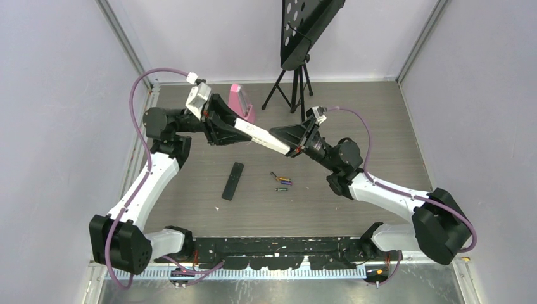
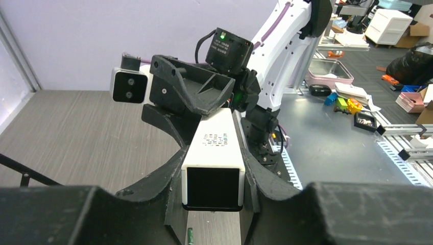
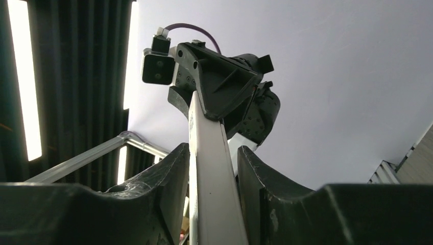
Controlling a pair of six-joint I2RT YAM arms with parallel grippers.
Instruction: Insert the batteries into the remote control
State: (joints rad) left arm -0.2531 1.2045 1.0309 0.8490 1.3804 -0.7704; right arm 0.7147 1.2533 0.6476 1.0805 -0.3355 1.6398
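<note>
Two arms, one white remote point(image 1: 263, 136) held up mid-air
The left gripper point(image 1: 231, 133) is clamped on one end, the right gripper point(image 1: 283, 141) straddles the other – can't tell if it's squeezing – while the black remote control point(image 1: 232, 181) lies on the table point(image 1: 354, 107), batteries point(image 1: 282, 182) just right of it

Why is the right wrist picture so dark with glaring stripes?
Right wrist view: light strips glare against a dark backdrop, leaving the white remote shaded. Left wrist view: near fingers look dark and soft. Top view: even, soft light; batteries sharp, tiny.
</note>
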